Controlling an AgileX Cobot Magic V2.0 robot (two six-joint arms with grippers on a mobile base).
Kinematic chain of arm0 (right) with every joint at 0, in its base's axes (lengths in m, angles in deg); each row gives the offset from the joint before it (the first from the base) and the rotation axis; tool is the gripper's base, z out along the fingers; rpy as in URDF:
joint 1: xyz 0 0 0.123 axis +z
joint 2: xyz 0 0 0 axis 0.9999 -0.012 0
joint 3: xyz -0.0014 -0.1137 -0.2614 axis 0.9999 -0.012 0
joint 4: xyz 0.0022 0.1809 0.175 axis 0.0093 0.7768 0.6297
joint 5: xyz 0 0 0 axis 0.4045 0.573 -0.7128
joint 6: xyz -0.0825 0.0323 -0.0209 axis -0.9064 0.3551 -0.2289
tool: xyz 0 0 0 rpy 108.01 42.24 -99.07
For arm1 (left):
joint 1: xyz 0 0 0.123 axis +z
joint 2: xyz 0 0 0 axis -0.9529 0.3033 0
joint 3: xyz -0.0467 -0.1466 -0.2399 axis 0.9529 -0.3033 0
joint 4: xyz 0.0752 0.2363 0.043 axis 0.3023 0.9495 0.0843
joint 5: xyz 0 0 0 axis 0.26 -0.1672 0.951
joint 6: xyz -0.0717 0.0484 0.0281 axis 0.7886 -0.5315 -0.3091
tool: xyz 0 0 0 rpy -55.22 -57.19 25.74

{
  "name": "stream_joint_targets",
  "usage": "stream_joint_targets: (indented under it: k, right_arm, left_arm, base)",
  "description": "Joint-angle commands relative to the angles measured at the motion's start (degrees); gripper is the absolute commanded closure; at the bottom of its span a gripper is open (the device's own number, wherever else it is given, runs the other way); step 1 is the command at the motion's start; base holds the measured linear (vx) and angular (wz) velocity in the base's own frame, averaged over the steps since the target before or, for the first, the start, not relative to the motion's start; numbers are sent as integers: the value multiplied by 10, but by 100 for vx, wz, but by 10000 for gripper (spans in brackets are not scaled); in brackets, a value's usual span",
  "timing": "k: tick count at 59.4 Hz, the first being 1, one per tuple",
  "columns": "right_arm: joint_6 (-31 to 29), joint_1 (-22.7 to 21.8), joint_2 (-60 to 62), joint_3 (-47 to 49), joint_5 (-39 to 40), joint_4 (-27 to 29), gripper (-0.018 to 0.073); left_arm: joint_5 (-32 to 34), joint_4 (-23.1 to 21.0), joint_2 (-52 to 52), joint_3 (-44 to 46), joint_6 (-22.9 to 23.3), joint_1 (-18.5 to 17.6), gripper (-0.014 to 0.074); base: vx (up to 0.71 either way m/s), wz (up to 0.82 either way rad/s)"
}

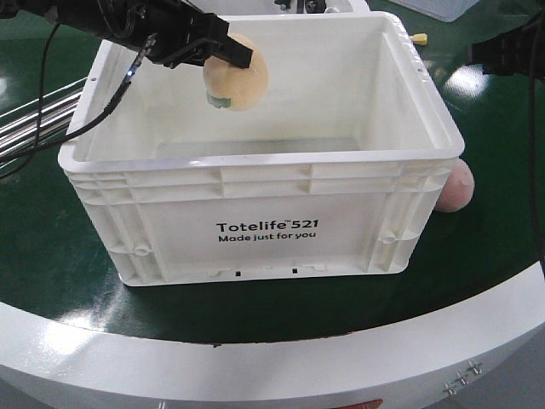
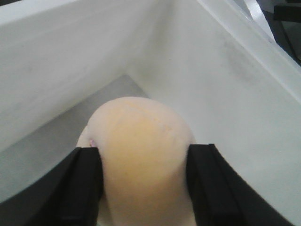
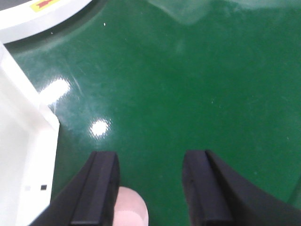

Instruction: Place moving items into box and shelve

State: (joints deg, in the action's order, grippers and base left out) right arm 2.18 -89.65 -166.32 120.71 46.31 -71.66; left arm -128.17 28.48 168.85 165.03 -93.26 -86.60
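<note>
The left gripper is clamped on the pale cream-yellow bun, its two black fingers pressed against the bun's sides at 9 and 3 o'clock in the left wrist view. The bun bulges up between them, and a greenish base shows on its underside in the front view. It hangs in the air inside the mouth of the white Totelife crate, at about 11 o'clock of the opening and clear of the floor. The crate's inner walls and pale floor fill the left wrist view around it. A black cable from the left arm drapes over the crate's rim at 10 o'clock. The right gripper has its jaws standing apart above the green tabletop. The top of the pinkish-beige bun shows just below the gap at 7 o'clock, and a crate corner is at 9 o'clock. In the front view this bun lies on the tabletop against the crate's outer corner at 4 o'clock.
</note>
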Motion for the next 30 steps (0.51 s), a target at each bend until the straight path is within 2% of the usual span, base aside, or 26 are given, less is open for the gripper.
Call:
stream_joint_targets:
  k: [1, 11, 23, 30]
  right_arm:
    - [-7, -4, 19, 22, 43, -13, 161]
    - [-22, -19, -5, 22, 42, -17, 148]
    - [-38, -24, -45, 22, 37, 3, 69]
    - [-38, -24, -71, 22, 3, 11, 46]
  left_arm:
    - [30, -36, -35, 20, 3, -2, 122]
    - [28, -22, -32, 20, 4, -2, 78]
    - [29, 9, -31, 20, -12, -2, -20]
    - [33, 10, -31, 20, -11, -2, -24]
  base:
    - [0, 0]
    - [0, 0]
    - [0, 0]
    - [0, 0]
